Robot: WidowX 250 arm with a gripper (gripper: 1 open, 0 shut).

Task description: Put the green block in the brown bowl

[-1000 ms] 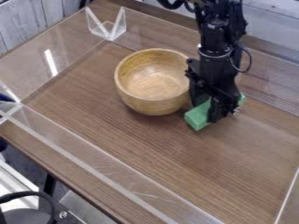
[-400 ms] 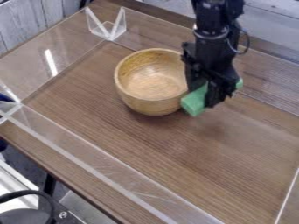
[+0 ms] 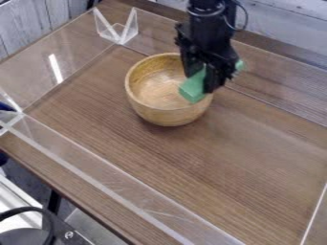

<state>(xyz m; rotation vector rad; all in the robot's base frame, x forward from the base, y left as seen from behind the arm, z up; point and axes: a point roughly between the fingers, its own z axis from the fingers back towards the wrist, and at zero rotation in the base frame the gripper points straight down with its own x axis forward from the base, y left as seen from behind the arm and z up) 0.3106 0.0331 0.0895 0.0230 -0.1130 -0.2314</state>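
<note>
- while it is pinched between the black fingers of the robot's gripper [image 3: 202, 75], the green block [image 3: 196, 87] hangs in the air, clear of the table, with its long side roughly level, running from front left to back right.
- both ends of the green block show past the fingers; its middle is hidden between them.
- the gripper points down and is clenched on the green block, one finger on each side of it.
- the green block hangs over the right side of the brown bowl [image 3: 151, 98], above the rim and the inner wall there; whether it touches the rim i cannot tell.
- the brown bowl is round, light wood with thick walls and a pale inside, and it stands upright on the table with nothing lying in it.
- above the gripper the dark arm [image 3: 209, 19] rises to the top edge of the view, with black cables along it.
- the table [image 3: 192, 172] is dark brown wood grain, with a low clear plastic wall [image 3: 76, 167] around its edges.
- at the far left corner a small clear plastic stand [image 3: 118, 27] sits well apart from the bowl.
</note>
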